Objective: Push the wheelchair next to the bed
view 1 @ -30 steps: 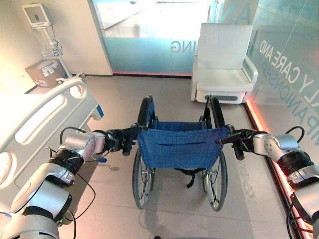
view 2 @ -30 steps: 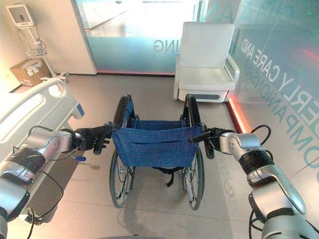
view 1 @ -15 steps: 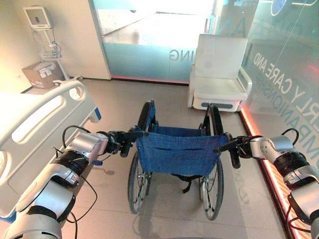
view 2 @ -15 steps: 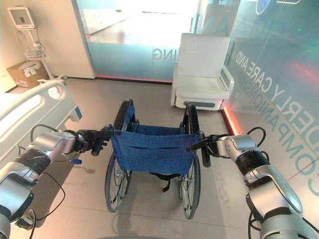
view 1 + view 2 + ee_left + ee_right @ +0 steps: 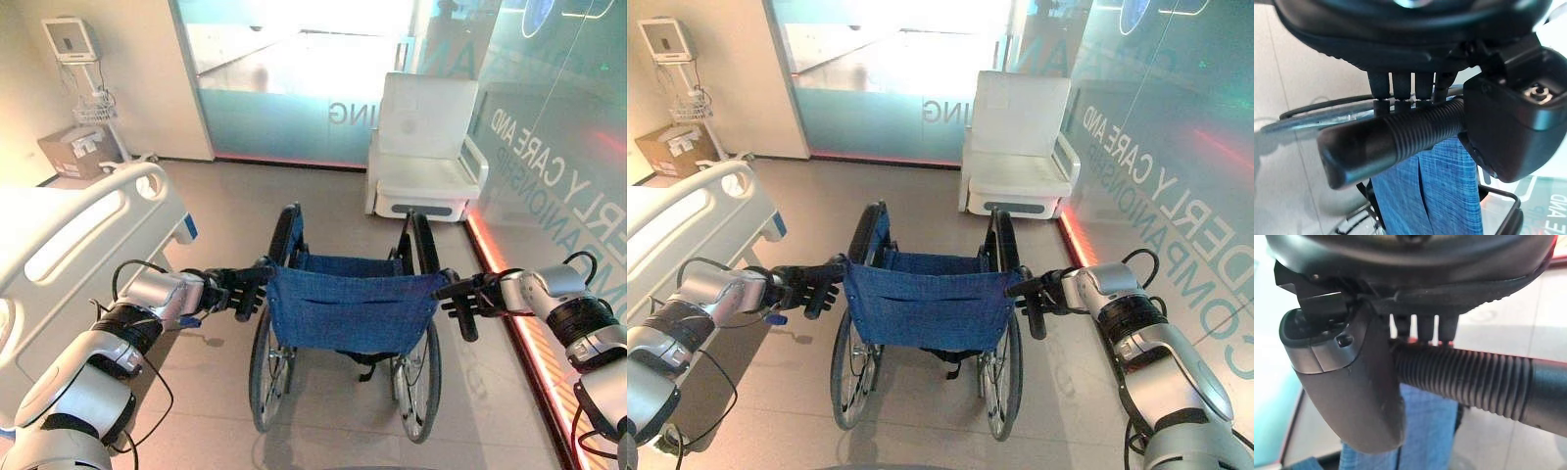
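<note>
Blue wheelchair (image 5: 351,323) in the middle of the frame, bed (image 5: 59,245) at the left edge. Left hand (image 5: 235,290) curled round its left push handle (image 5: 1391,142). Right hand (image 5: 468,298) curled round the right push handle (image 5: 1474,382).

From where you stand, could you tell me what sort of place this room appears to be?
Most likely a hospital or elderly-care room, possibly a demonstration one. A white bed with side rails stands on the left, a monitor on a stand is in the far corner, and a blue wheelchair sits before a white recliner chair.
</note>
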You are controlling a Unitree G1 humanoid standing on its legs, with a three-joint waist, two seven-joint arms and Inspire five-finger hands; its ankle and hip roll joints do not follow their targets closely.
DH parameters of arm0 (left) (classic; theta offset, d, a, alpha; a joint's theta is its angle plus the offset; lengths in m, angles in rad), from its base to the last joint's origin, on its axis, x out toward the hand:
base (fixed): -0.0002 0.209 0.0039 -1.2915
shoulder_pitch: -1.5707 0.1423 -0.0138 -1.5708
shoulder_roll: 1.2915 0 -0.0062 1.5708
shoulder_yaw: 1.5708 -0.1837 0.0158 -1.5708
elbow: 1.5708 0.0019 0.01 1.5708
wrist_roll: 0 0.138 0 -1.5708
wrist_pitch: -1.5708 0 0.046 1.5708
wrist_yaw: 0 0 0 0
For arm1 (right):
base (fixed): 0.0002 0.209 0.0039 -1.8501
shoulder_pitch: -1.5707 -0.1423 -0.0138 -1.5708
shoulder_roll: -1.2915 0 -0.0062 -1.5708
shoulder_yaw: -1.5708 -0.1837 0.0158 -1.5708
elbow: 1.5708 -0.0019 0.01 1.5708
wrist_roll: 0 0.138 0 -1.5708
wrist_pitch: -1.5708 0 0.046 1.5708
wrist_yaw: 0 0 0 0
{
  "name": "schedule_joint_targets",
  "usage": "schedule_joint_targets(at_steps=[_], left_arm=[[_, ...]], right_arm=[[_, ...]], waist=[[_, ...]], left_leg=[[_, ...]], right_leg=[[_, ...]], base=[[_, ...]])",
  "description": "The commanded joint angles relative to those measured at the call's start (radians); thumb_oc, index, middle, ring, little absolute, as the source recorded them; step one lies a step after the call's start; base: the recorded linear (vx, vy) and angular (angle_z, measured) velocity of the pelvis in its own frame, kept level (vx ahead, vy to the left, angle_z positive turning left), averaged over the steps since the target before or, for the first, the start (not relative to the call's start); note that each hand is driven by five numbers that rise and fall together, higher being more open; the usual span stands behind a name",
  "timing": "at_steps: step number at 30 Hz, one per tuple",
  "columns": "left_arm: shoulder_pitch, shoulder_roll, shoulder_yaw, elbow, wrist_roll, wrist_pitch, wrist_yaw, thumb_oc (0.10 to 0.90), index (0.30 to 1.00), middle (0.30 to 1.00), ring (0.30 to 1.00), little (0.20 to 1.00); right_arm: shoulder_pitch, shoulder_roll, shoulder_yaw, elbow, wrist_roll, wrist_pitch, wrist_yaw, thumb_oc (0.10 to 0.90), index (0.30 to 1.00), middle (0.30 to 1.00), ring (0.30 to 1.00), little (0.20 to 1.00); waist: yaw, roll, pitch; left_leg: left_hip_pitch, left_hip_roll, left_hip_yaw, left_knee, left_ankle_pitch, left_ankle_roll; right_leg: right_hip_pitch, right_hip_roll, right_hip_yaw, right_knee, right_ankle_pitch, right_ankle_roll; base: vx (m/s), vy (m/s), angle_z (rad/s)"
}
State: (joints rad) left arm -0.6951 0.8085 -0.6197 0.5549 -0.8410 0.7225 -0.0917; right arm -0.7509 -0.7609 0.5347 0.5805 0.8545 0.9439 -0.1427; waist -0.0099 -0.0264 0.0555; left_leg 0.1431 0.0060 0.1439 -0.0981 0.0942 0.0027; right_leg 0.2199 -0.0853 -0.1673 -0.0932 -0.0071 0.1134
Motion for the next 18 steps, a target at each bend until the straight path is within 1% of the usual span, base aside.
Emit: schedule_joint_targets(at_steps=[1, 5, 7, 10, 11, 12, 13, 14, 15, 18], left_arm=[[-0.168, -0.203, 0.07, -0.175, -0.216, -0.188, -0.101, 0.4, 0.3, 0.3, 0.3, 0.3], [-0.155, -0.179, 0.092, -0.186, -0.225, -0.194, -0.091, 0.4, 0.3, 0.3, 0.3, 0.3], [-0.146, -0.172, 0.103, -0.184, -0.223, -0.194, -0.108, 0.4, 0.3, 0.3, 0.3, 0.3], [-0.139, -0.161, 0.108, -0.192, -0.249, -0.198, -0.112, 0.4, 0.3, 0.3, 0.3, 0.3], [-0.129, -0.161, 0.115, -0.2, -0.275, -0.201, -0.111, 0.4, 0.3, 0.3, 0.3, 0.3], [-0.128, -0.161, 0.115, -0.202, -0.278, -0.202, -0.11, 0.4, 0.3, 0.3, 0.3, 0.3], [-0.124, -0.162, 0.116, -0.205, -0.298, -0.204, -0.106, 0.4, 0.3, 0.3, 0.3, 0.3], [-0.107, -0.168, 0.124, -0.215, -0.363, -0.201, -0.102, 0.4, 0.3, 0.3, 0.3, 0.3], [-0.105, -0.168, 0.125, -0.218, -0.372, -0.2, -0.098, 0.4, 0.3, 0.3, 0.3, 0.3], [-0.066, -0.184, 0.146, -0.246, -0.516, -0.185, -0.098, 0.4, 0.3, 0.3, 0.3, 0.3]], right_arm=[[-0.113, 0.158, 0.018, -0.104, 0.325, -0.029, 0.163, 0.4, 0.3, 0.3, 0.3, 0.3], [-0.101, 0.161, 0.002, -0.104, 0.361, -0.037, 0.156, 0.4, 0.3, 0.3, 0.3, 0.3], [-0.091, 0.167, -0.009, -0.101, 0.363, -0.04, 0.161, 0.4, 0.3, 0.3, 0.3, 0.3], [-0.077, 0.165, -0.019, -0.102, 0.383, -0.054, 0.169, 0.4, 0.3, 0.3, 0.3, 0.3], [-0.062, 0.17, -0.029, -0.107, 0.404, -0.074, 0.171, 0.4, 0.3, 0.3, 0.3, 0.3], [-0.061, 0.17, -0.029, -0.109, 0.408, -0.076, 0.17, 0.4, 0.3, 0.3, 0.3, 0.3], [-0.055, 0.173, -0.032, -0.111, 0.422, -0.085, 0.169, 0.4, 0.3, 0.3, 0.3, 0.3], [-0.039, 0.182, -0.042, -0.116, 0.45, -0.112, 0.17, 0.4, 0.3, 0.3, 0.3, 0.3], [-0.037, 0.183, -0.043, -0.119, 0.456, -0.114, 0.167, 0.4, 0.3, 0.3, 0.3, 0.3], [-0.01, 0.192, -0.062, -0.139, 0.49, -0.142, 0.161, 0.4, 0.3, 0.3, 0.3, 0.3]], waist=[[0.001, 0.017, 0.034], [0.009, 0.02, 0.031], [0.012, 0.022, 0.03], [0.015, 0.024, 0.029], [0.016, 0.025, 0.028], [0.016, 0.025, 0.028], [0.017, 0.025, 0.027], [0.019, 0.026, 0.025], [0.019, 0.026, 0.024], [0.023, 0.027, 0.019]], left_leg=[[0.04, -0.053, -0.033, 0.011, -0.134, -0.013], [0.042, -0.052, -0.029, 0.011, -0.137, -0.011], [0.044, -0.05, -0.024, 0.011, -0.137, -0.011], [0.048, -0.049, -0.022, 0.011, -0.14, -0.01], [0.051, -0.048, -0.019, 0.011, -0.141, -0.01], [0.051, -0.048, -0.019, 0.011, -0.141, -0.01], [0.052, -0.048, -0.019, 0.011, -0.141, -0.01], [0.053, -0.048, -0.022, 0.011, -0.143, -0.011], [0.053, -0.048, -0.022, 0.011, -0.144, -0.011], [0.056, -0.05, -0.031, 0.011, -0.147, -0.01]], right_leg=[[-0.037, 0.041, -0.039, 0.006, 0.007, -0.014], [-0.033, 0.036, -0.053, 0.006, 0.003, -0.014], [-0.03, 0.032, -0.061, 0.006, 0.001, -0.013], [-0.024, 0.03, -0.068, 0.006, -0.001, -0.012], [-0.021, 0.029, -0.073, 0.006, -0.003, -0.012], [-0.021, 0.029, -0.073, 0.006, -0.003, -0.012], [-0.02, 0.028, -0.074, 0.006, -0.003, -0.011], [-0.019, 0.026, -0.077, 0.006, -0.004, -0.01], [-0.018, 0.026, -0.077, 0.006, -0.004, -0.01], [-0.016, 0.025, -0.078, 0.006, -0.005, -0.008]], base=[[0.0, 0.0, 0.0], [0.01, 0.014, -0.03], [0.02, 0.013, -0.01], [0.01, 0.006, 0.0], [0.03, 0.016, 0.0], [0.0, 0.0, 0.0], [0.0, 0.0, 0.0], [0.0, 0.0, 0.0], [0.03, 0.007, 0.0], [0.0, 0.0, 0.0]])
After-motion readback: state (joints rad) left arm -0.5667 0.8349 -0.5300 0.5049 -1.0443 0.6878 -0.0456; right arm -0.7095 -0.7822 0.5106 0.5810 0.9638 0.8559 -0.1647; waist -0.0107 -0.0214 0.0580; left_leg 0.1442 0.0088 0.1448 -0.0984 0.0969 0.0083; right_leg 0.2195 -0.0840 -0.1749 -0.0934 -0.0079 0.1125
